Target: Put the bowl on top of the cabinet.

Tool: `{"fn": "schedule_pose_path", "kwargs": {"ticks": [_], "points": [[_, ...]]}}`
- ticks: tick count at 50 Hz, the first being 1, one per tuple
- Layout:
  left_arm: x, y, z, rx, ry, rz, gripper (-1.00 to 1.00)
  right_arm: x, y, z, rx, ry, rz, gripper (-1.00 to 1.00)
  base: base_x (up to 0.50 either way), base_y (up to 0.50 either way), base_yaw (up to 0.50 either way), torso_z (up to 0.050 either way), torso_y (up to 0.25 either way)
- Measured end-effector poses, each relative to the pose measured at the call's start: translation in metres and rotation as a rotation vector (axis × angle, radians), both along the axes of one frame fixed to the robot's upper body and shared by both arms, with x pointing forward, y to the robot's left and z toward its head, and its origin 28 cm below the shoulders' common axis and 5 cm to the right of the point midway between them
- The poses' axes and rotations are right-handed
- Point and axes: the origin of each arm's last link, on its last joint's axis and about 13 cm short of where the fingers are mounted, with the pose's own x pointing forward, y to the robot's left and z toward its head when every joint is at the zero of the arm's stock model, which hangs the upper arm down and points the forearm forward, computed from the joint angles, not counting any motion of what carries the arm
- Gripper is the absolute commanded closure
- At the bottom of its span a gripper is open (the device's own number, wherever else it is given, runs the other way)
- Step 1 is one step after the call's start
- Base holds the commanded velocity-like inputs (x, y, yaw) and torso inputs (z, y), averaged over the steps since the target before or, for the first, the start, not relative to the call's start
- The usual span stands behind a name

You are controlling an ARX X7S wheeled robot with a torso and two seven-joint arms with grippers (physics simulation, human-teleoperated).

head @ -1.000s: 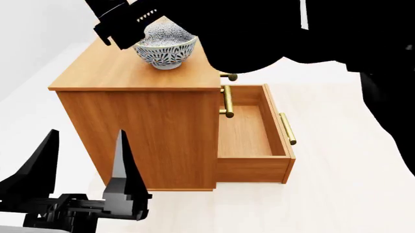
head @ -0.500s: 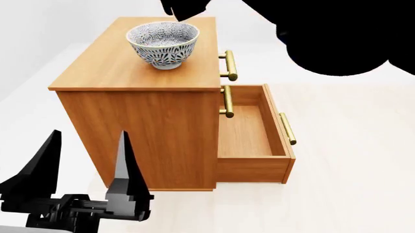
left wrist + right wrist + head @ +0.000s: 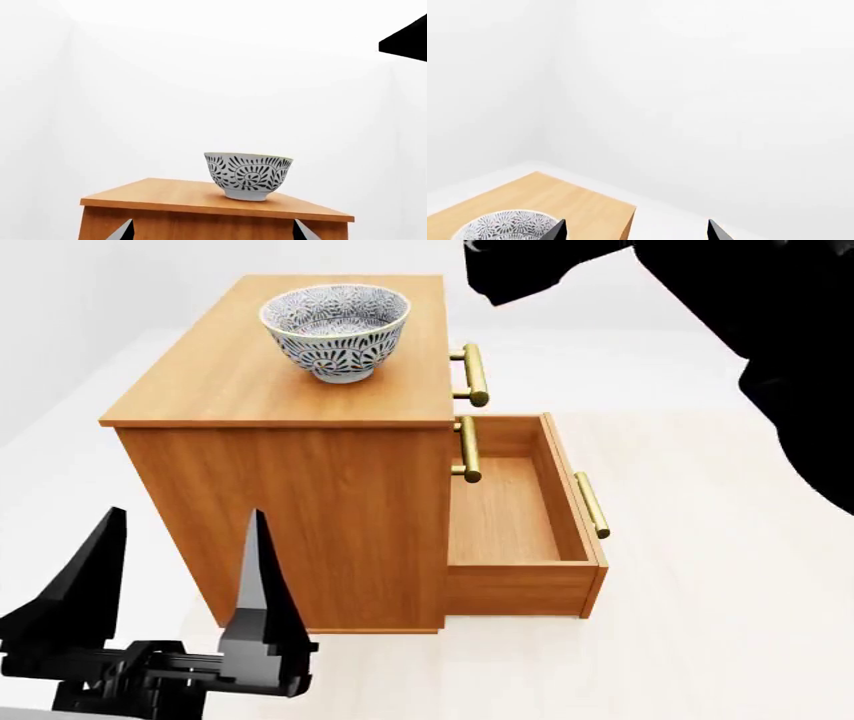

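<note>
White room, pale floor. Bowl (image 3: 335,332) sits upright on the cabinet (image 3: 287,490) top, toward its back, above the open lower drawer (image 3: 518,520). Left pincer (image 3: 174,580) low beside the cabinet, spread wide, empty. Right pincer (image 3: 635,229) above the cabinet, parted, empty. Bowl looks rigid, glazed, breakable; grip by rim.

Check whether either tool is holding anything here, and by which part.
Nothing is held. The bowl stands free on the cabinet; both the left tool and right tool are open and empty.

The right claw (image 3: 635,231) shows only its fingertips at the picture's edge, and the bowl (image 3: 507,226) is cut off there.
</note>
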Motion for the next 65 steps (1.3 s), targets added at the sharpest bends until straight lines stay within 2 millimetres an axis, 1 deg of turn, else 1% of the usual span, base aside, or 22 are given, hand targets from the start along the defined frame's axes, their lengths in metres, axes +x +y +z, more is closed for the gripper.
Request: {"fn": "schedule_pose_path", "kwargs": {"ticks": [15,28,47,65], "points": [[0.000,0.000,0.001,0.001,-0.002,0.003,-1.00,-0.024,-0.015,-0.024,0.033,-0.038,-0.036,-1.00,0.00,0.00,0.00,0.000,0.000],[0.000,0.000,0.001,0.002,-0.003,0.004,-1.00,-0.042,-0.025,-0.046,0.064,-0.045,-0.056,-1.00,0.00,0.00,0.00,0.000,0.000],[0.000,0.000,0.001,0.003,-0.003,0.005,-1.00,-0.058,-0.032,-0.074,0.088,-0.031,-0.064,-1.00,0.00,0.00,0.00,0.000,0.000],[0.000,0.000,0.000,0.003,-0.003,0.005,-1.00,-0.069,-0.034,-0.092,0.085,-0.073,-0.048,-1.00,0.00,0.00,0.00,0.000,0.000]]}}
